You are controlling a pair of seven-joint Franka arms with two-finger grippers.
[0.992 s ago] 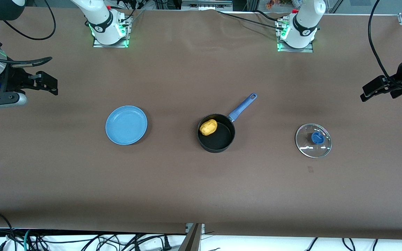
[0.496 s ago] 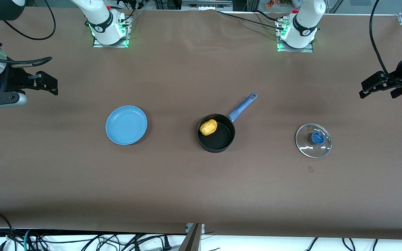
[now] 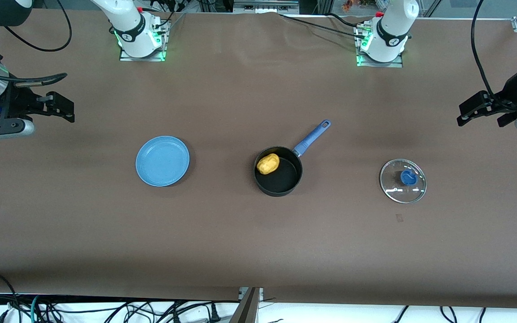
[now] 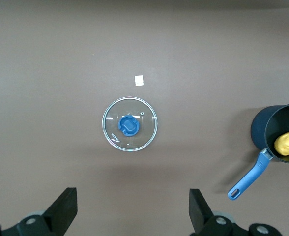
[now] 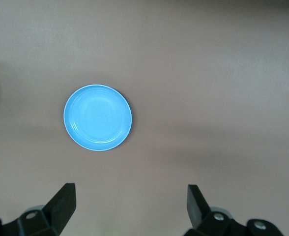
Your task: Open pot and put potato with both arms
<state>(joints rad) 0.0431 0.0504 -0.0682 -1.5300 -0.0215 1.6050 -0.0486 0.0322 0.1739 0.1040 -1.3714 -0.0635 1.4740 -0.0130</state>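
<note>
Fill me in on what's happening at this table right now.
Nothing is being handled at the moment. The potato already sits in the open pot, and the glass lid lies flat on the table toward the left arm's end. A blue plate lies bare toward the right arm's end. The left gripper hangs open and empty above its end of the table, and the right gripper does the same at the right arm's end.
</note>
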